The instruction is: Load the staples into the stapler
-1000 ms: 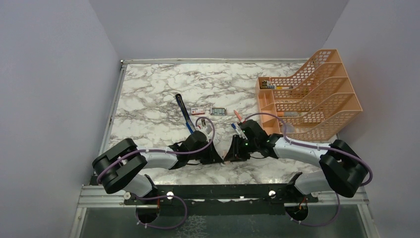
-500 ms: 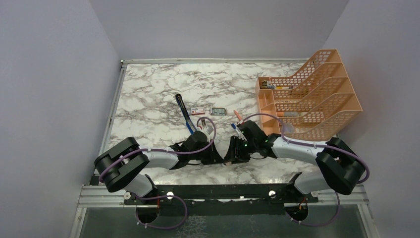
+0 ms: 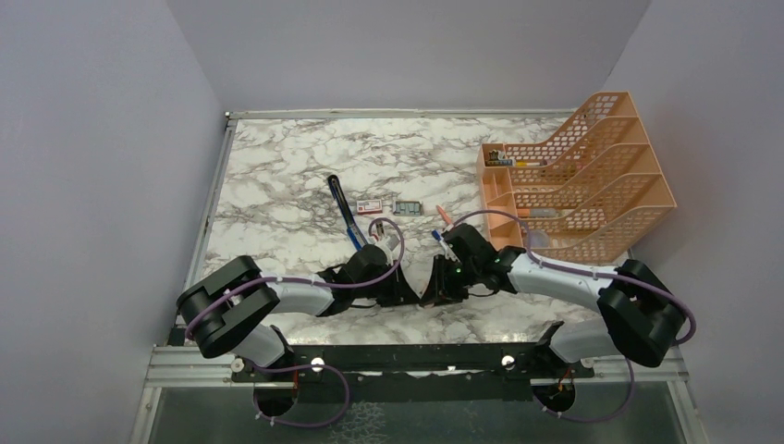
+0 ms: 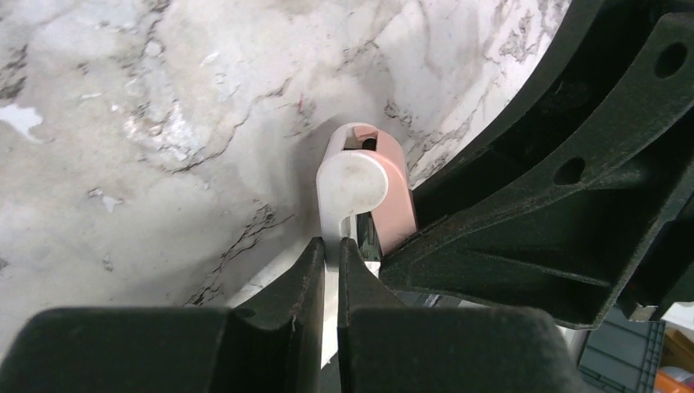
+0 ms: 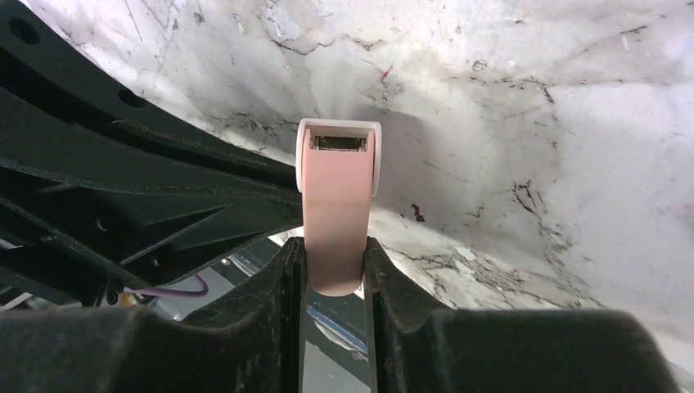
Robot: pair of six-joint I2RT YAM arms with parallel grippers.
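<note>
Left end effector (image 4: 331, 250) and right end effector (image 5: 334, 250) pinched one pink-and-white item (image 5: 337, 188).
Blue stapler (image 3: 343, 209) looked light, rigid; not gripped.

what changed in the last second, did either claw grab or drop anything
Very little. The right arm edged slightly left, toward the left arm. No grab or release shows; the right claw is shut on the pink-and-white piece and the left claw pinches its white tab. The blue stapler, staple box and orange rack stayed put.
</note>
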